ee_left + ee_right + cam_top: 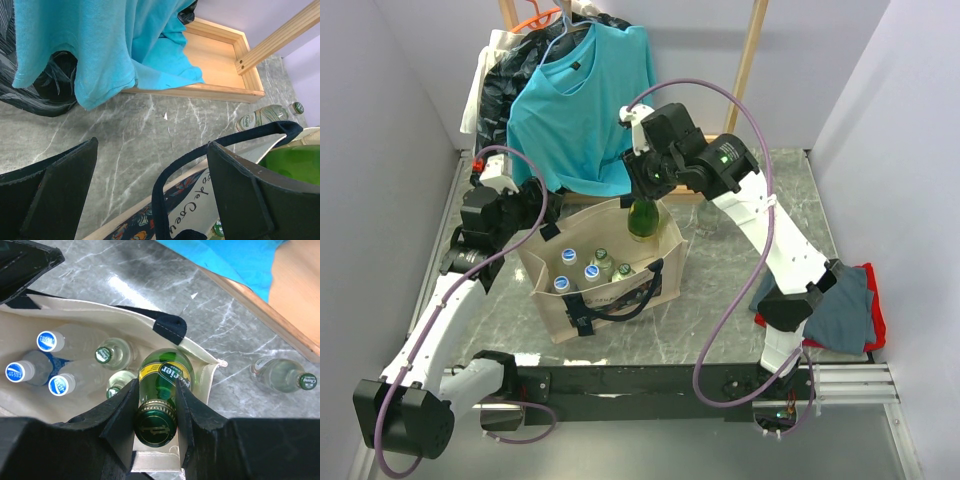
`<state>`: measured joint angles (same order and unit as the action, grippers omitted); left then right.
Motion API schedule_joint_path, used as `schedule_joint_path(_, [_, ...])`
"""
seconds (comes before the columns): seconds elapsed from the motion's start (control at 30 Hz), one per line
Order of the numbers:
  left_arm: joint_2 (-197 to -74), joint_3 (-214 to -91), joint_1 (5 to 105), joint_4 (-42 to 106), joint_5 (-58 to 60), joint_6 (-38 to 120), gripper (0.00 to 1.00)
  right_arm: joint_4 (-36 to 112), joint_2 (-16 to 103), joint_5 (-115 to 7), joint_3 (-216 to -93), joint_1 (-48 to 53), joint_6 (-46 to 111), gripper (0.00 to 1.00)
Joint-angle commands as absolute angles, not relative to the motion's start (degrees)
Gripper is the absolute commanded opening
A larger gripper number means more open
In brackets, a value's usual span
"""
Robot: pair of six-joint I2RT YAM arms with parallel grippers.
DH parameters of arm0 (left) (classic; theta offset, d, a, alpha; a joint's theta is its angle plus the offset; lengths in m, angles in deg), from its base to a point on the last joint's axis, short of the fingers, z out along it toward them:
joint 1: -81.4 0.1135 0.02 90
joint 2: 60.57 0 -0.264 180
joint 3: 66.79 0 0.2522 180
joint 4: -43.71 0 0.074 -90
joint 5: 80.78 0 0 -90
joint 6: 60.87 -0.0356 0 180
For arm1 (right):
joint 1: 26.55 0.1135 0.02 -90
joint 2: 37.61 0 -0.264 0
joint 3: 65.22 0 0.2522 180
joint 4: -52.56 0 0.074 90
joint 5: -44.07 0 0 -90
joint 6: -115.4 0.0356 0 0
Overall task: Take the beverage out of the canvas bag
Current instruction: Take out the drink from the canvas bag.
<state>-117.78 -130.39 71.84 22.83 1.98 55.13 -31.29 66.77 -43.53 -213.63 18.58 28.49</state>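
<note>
Right hand [156, 409], bottle [167, 371] at bag rim [95, 312]

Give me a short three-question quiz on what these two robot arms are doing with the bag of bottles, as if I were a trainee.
1. True or false: the right pincer is clamped on the neck of the green bottle.
2. How many blue-capped bottles stand in the canvas bag? A) two B) three C) five
3. Fill the blank: the left pincer, straddling the bag's black strap, is ____ (open or shut).

Key: 1 true; 2 B; 3 open.
</note>
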Motion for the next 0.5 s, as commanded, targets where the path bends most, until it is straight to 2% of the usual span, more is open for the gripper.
schedule_joint_path(0.0, [-117.4,-131.6,72.1,23.8,1.7,54.6,0.96,-24.1,61.1,-41.0,-215.9,19.0,27.9,0.0])
schedule_joint_path(0.47, [-117.2,-131.8,72.1,23.7,1.8,54.5,0.96,-17.6,56.6,-38.6,-213.2,19.8,27.8,0.0])
